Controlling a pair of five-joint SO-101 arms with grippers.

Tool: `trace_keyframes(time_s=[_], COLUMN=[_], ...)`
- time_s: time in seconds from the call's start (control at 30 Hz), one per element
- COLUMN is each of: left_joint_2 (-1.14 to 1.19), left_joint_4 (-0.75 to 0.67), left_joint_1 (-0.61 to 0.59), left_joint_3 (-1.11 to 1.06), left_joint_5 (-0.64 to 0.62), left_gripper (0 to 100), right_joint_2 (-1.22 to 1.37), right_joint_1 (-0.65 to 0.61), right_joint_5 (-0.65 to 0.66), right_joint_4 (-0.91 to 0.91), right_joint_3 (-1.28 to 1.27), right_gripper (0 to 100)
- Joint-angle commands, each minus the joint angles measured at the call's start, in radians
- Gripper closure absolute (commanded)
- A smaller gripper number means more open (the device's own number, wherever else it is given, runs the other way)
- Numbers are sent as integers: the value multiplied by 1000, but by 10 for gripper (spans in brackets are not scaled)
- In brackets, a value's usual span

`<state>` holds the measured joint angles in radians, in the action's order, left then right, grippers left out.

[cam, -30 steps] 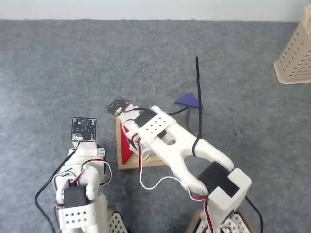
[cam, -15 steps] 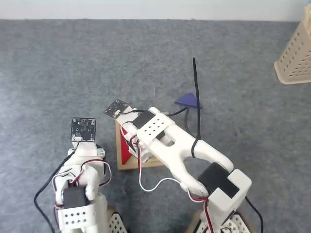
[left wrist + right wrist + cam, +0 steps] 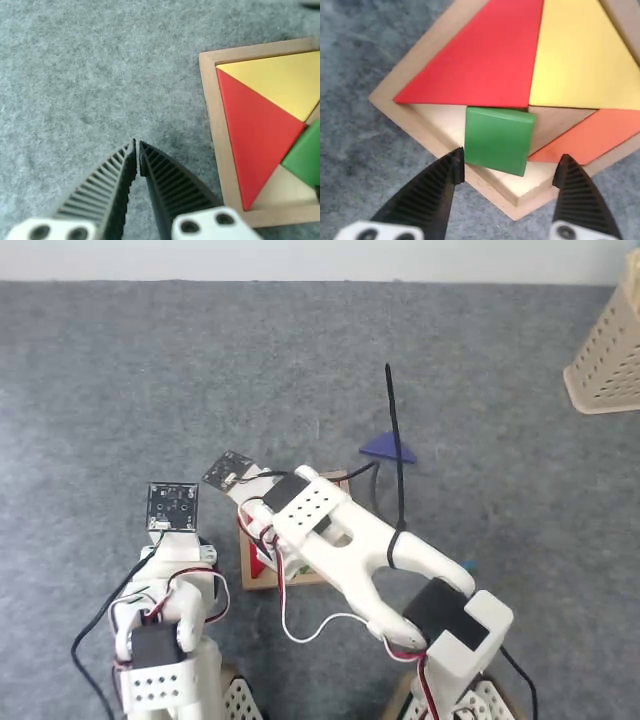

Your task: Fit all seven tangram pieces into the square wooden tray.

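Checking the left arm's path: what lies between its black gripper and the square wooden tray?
Bare grey carpet separates the left gripper from the square wooden tray, in the left wrist view.

I'm seeing the counter (image 3: 120,370) showing as grey fuzzy cloth, rough and matt like felt. The tray (image 3: 218,125) is reading as pale bare wood, matt. The red triangle (image 3: 480,65), yellow triangle (image 3: 580,55), green square (image 3: 497,140) and orange piece (image 3: 585,135) are looking smooth-painted with a soft sheen. The left tool (image 3: 136,150) and right tool (image 3: 511,159) are showing matt black ribbed plastic. At the upper right of the high frame, the basket (image 3: 610,340) is looking like cream perforated plastic.
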<state>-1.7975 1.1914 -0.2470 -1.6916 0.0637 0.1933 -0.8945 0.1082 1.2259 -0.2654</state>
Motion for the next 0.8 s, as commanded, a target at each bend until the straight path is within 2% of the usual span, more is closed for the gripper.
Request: trace_keyframes(time_s=[0.0, 0.17, 0.37, 0.77], left_joint_2=[-8, -8, -8, -8], left_joint_4=[2, 2, 2, 2], left_joint_1=[-3, -3, -3, -3], left_joint_3=[5, 5, 5, 5], left_joint_5=[5, 5, 5, 5], left_gripper=[988, 988, 988, 988], right_joint_2=[-97, -260, -315, -110], right_joint_1=[54, 120, 150, 147], right_joint_5=[-8, -8, 11, 34], right_joint_4=[24, 42, -128, -147], right_joint_3=[51, 5, -155, -94], right_gripper=[784, 847, 996, 991])
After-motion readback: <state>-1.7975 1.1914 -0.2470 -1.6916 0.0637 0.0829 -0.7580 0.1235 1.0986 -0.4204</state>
